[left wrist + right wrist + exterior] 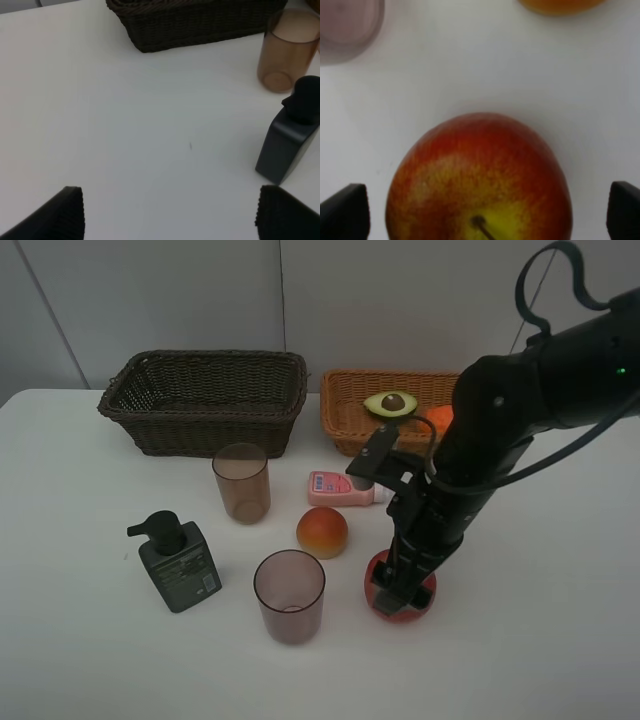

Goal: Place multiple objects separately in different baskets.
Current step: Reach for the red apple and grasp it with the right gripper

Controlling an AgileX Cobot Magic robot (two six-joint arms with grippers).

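Label on pump bottle (182, 572) (illegible)

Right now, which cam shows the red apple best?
Right wrist view: the red apple fills the frame, stem and skin clear, between the fingertips of the open right gripper. Exterior high shows only its red edges around that gripper, which covers most of it. Left wrist view does not show it at all.

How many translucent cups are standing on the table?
2. The far cup stands just in front of the dark brown basket; the near cup stands closer to the front edge, right of the pump bottle. That basket's floor is partly hidden.
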